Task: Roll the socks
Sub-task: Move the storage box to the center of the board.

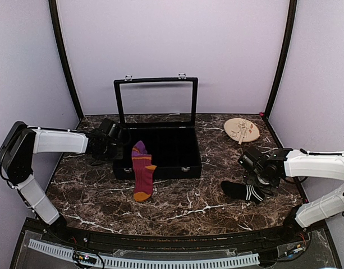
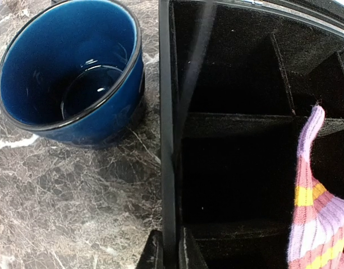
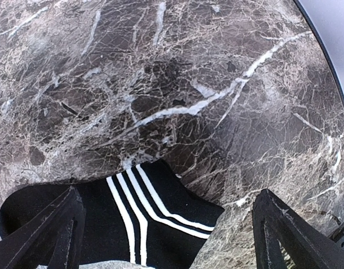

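maroon sock (image 1: pixel 142 178): purple bands, orange heel and toe. black sock (image 3: pixel 132 224): three white stripes. cup (image 2: pixel 70 73): glossy dark blue. case (image 1: pixel 172 169): black. table (image 1: pixel 188 210): dark brown marble, white veins. plate (image 1: pixel 229 128): tan.

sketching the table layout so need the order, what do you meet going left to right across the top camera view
left pincer → maroon sock → black sock; the black box, wooden plate and right pincer overlap these, so left out

cup (image 2: pixel 70 73) left of box (image 1: pixel 166 170), sock (image 1: pixel 142 175) across its rim
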Tool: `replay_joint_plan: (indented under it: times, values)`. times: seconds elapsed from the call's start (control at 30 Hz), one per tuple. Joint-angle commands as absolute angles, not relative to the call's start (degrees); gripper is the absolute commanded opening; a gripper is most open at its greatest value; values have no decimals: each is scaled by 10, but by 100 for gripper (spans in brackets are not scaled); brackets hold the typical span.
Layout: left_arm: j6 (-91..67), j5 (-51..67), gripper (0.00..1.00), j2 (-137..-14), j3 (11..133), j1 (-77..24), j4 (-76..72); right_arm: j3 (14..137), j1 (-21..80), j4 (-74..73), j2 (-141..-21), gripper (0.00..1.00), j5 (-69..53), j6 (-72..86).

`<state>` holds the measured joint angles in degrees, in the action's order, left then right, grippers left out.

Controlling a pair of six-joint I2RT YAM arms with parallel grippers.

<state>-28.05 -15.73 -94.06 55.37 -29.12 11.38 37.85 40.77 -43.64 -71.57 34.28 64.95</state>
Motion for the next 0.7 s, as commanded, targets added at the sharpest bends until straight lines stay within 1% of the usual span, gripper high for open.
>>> replay_joint_plan:
  times: [0.0, 0.33, 0.67]
  values:
    - [-254, -134, 0, -950, 568, -299, 96, 388, 413, -427, -719, 96, 345, 643]
    - [-257, -124, 0, -993, 613, -298, 86, 387, 413, -425, -721, 96, 346, 646]
    - [-343, -126, 0, -1073, 678, -284, 86, 387, 413, -414, -732, 97, 356, 645]
